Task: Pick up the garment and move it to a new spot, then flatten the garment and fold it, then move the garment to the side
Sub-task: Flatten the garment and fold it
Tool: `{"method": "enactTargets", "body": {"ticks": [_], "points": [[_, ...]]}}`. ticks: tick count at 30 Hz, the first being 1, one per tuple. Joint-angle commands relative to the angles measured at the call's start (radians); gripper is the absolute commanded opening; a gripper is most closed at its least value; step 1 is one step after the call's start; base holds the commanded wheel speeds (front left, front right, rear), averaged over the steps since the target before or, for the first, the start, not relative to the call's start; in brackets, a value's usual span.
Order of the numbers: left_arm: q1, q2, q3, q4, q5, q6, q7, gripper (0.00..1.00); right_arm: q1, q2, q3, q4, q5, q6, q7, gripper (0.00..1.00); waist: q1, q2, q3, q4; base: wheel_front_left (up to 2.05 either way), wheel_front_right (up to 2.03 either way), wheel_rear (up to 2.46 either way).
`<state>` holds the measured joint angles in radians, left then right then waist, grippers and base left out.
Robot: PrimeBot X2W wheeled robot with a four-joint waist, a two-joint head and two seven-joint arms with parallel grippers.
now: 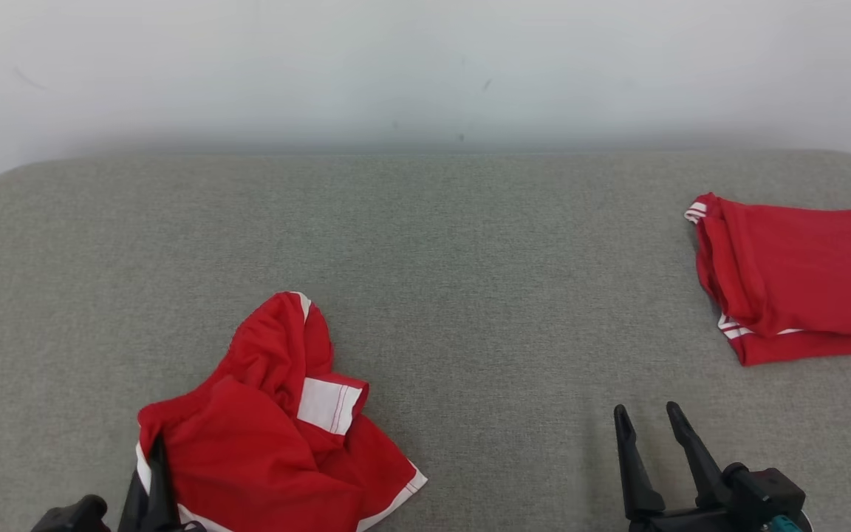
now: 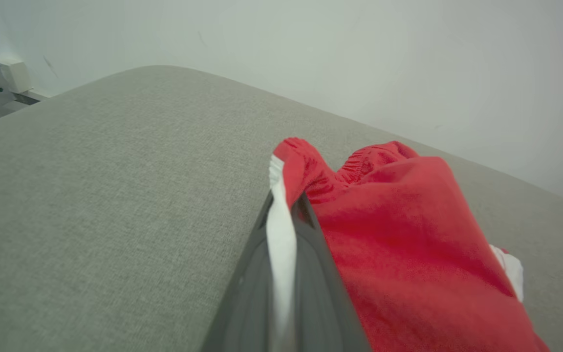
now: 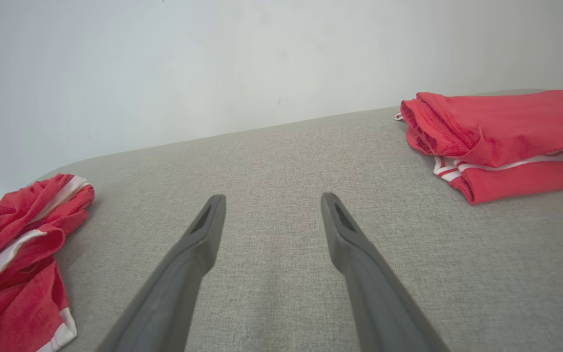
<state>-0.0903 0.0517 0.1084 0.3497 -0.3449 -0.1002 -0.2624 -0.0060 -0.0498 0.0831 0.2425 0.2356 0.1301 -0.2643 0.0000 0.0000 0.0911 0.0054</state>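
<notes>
Here, grey fabric surface (image 1: 470,281), crumpled red garment (image 1: 270,428), white wall (image 1: 425,66) behind

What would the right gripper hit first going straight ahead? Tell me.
Way looks free: the right gripper points over bare grey surface toward the wall, between the crumpled garment and the folded garment. Depth unclear.

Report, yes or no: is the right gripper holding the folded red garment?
No, the right gripper stands open and empty, well apart from the folded red garment.
</notes>
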Motion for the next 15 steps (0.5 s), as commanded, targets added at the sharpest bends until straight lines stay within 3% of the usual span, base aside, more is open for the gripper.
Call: {"method": "enactTargets", "body": {"ticks": [1, 2, 3, 8, 15], "points": [[0.012, -0.001, -0.006, 0.022, -0.008, 0.004, -0.002, 0.19, -0.011, -0.001, 0.006, 0.004, -0.007, 0.001, 0.000, 1.00, 0.0000, 0.0000, -0.008, 0.016, 0.00, 0.00, 0.00], [0.008, -0.001, -0.010, 0.027, -0.012, 0.006, -0.002, 0.64, -0.012, -0.001, 0.013, 0.007, -0.007, 0.001, 0.000, 1.00, 0.0000, 0.0000, -0.010, 0.020, 0.00, 0.00, 0.00], [0.005, -0.001, -0.010, 0.030, -0.021, 0.009, -0.002, 1.00, -0.012, -0.001, 0.022, 0.010, -0.007, 0.001, 0.000, 1.00, 0.0000, 0.0000, -0.012, 0.025, 0.00, 0.00, 0.00], [0.036, -0.001, 0.002, -0.055, -0.025, 0.019, -0.002, 1.00, -0.006, -0.001, 0.061, 0.023, -0.003, 0.001, 0.000, 1.00, 0.0000, 0.0000, -0.033, 0.056, 0.00, 0.00, 0.00], [0.108, -0.001, -0.011, -0.169, 0.076, 0.025, -0.002, 1.00, -0.019, -0.001, 0.162, 0.081, 0.001, 0.001, 0.000, 1.00, 0.0000, 0.0000, -0.058, 0.098, 0.00, 0.00, 0.00]]}}
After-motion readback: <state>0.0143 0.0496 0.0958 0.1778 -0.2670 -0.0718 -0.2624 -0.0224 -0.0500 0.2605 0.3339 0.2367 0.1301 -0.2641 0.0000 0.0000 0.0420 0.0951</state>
